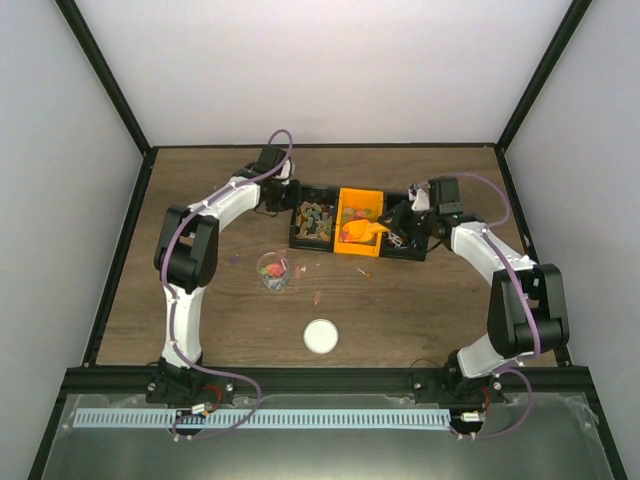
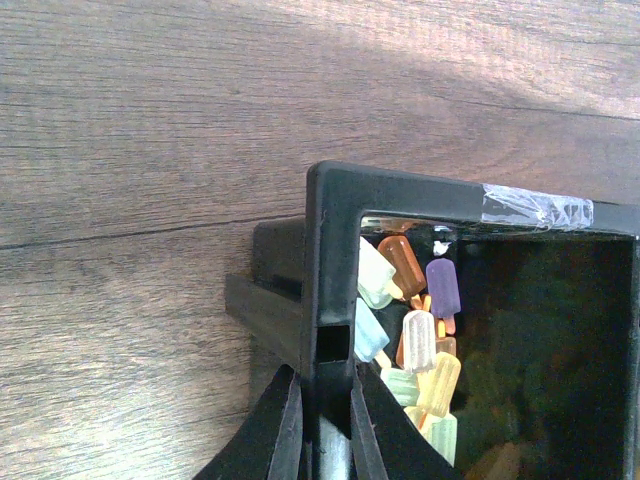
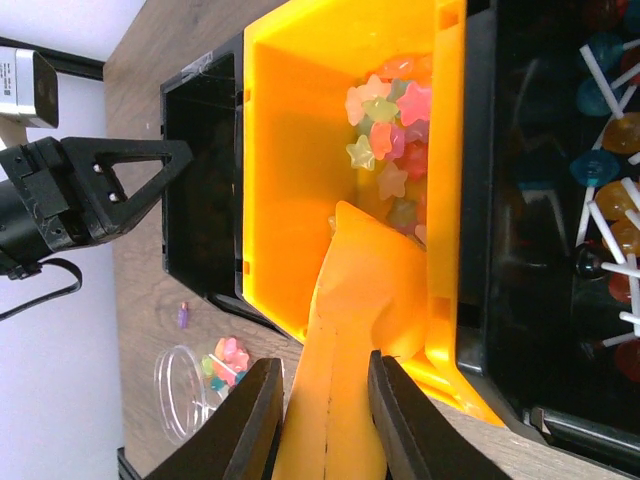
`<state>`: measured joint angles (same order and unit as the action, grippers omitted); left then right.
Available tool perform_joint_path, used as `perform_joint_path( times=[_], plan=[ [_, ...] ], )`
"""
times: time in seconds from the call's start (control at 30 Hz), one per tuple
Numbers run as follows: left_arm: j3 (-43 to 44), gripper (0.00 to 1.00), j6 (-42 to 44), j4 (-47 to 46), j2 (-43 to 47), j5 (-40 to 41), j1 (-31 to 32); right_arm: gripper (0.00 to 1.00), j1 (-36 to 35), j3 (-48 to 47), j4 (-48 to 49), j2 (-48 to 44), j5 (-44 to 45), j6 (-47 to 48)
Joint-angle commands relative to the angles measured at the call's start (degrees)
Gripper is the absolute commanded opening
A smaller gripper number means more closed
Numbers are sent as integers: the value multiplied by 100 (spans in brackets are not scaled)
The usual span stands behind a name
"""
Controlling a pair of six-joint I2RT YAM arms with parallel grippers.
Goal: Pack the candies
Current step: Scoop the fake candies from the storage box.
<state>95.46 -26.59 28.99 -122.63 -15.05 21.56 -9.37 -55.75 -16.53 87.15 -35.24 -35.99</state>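
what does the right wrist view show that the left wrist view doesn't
Only the right wrist view: the orange scoop gripped in the right jaws and reaching into the orange bin of star candies, plus lollipops in a second black bin and a clear cup on the table.
Only the left wrist view: the popsicle-shaped candies in the left black bin.
Both: the left black bin, clear tape on its rim, the left jaws clamped on its wall, and the wooden table.

Pastel multicolour candies (image 3: 385, 125) in orange bin (image 3: 290, 150); orange scoop (image 3: 365, 290); black bin (image 2: 330, 250); lid (image 1: 320, 336) white, prob. plain.
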Motion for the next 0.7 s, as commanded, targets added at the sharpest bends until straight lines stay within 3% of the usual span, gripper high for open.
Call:
perform_joint_path(
  times=[0.0,0.67],
  plan=[
    [16,8,-347,-263,0,-264,121,1,-119,289,-93,-43,-1680,-432],
    [66,8,-328,-211,-42,-284,103,1,530,504,629,-502,-2264,-757]
  ],
)
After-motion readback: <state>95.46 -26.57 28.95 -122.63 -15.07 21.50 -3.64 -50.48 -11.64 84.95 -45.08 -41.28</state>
